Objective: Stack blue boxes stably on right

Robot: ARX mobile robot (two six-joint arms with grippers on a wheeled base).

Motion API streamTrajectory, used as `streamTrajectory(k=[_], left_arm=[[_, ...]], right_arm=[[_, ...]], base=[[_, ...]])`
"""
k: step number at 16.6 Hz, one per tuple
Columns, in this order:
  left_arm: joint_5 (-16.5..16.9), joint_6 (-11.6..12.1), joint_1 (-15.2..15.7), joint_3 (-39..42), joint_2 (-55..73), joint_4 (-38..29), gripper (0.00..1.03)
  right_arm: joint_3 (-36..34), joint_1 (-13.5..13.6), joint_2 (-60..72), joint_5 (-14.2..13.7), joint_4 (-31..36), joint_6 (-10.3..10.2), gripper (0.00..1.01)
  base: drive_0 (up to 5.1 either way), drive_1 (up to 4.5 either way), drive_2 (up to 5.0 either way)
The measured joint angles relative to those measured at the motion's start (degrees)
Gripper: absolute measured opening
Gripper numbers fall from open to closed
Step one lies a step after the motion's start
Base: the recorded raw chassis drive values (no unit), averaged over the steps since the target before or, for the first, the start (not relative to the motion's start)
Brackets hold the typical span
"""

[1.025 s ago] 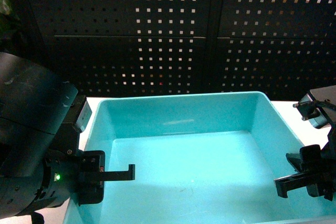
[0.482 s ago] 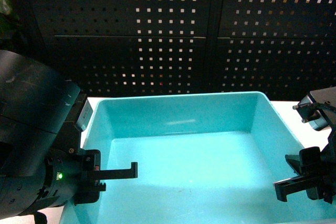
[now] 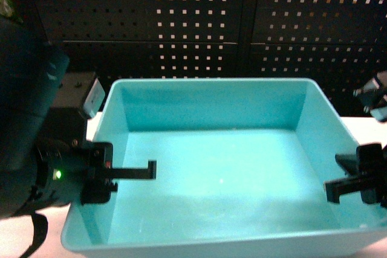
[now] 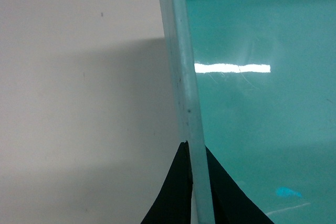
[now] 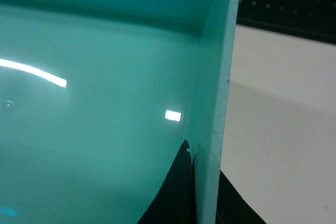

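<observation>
One pale turquoise blue box [image 3: 211, 107], an open tub with nothing in it, fills the lower half of the head view. My left gripper [image 3: 107, 173] is shut on its left wall, one finger inside and one outside. My right gripper [image 3: 357, 184] is shut on its right wall the same way. In the left wrist view the tub's rim [image 4: 178, 66] runs straight down between the black fingers of the left gripper [image 4: 195, 182]. The right wrist view has the right wall [image 5: 218, 77] pinched in the right gripper [image 5: 206, 182]. No other blue box shows.
A white tabletop [image 4: 79, 103] lies under and beside the tub, and shows again right of it [image 5: 283, 119]. A black perforated panel [image 3: 193, 22] closes off the back, close behind the tub's far rim.
The tub has risen toward the head camera with both grippers still clamped on its walls. Its front rim has come into view and its far rim sits higher in the view.
</observation>
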State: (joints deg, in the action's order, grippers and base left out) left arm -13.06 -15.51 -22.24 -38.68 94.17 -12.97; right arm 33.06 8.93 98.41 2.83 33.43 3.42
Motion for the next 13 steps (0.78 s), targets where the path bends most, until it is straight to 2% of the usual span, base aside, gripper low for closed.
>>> streamTrajectory(k=[3,6,7,12,13], left_arm=[[1.4,1.9,1.1,-3.8,-3.5,2.1,0.02],[2.1,2.9,1.6,-7.2,-7.1,4.0,0.02],[2.0,4.0,1.6,-8.7,-9.1,3.7,0.02],[1.2,4.6,0.9,-7.8,-10.2,1.7,0.02],[1.2,5.7,0.8,-7.4,-10.2,-0.5,0.02]], right_arm=[[3.7,-0.6,-4.1,0.2,-3.0,-0.4,0.02],[7.2,-0.7,-8.5,0.2,-5.5,-0.4,0.02],[9.3,-0.7,-11.0,0.0,-6.4,-0.4,0.02],[9.3,-0.7,-12.7,-0.1,-6.1,-0.4,0.02],[9.3,-0.7,-13.2,-0.5,-6.1,-0.6,0.02]], base=[[0.0,0.00,0.0],[0.0,0.00,0.0],[0.0,0.00,0.0],[0.0,0.00,0.0],[0.0,0.00,0.0]])
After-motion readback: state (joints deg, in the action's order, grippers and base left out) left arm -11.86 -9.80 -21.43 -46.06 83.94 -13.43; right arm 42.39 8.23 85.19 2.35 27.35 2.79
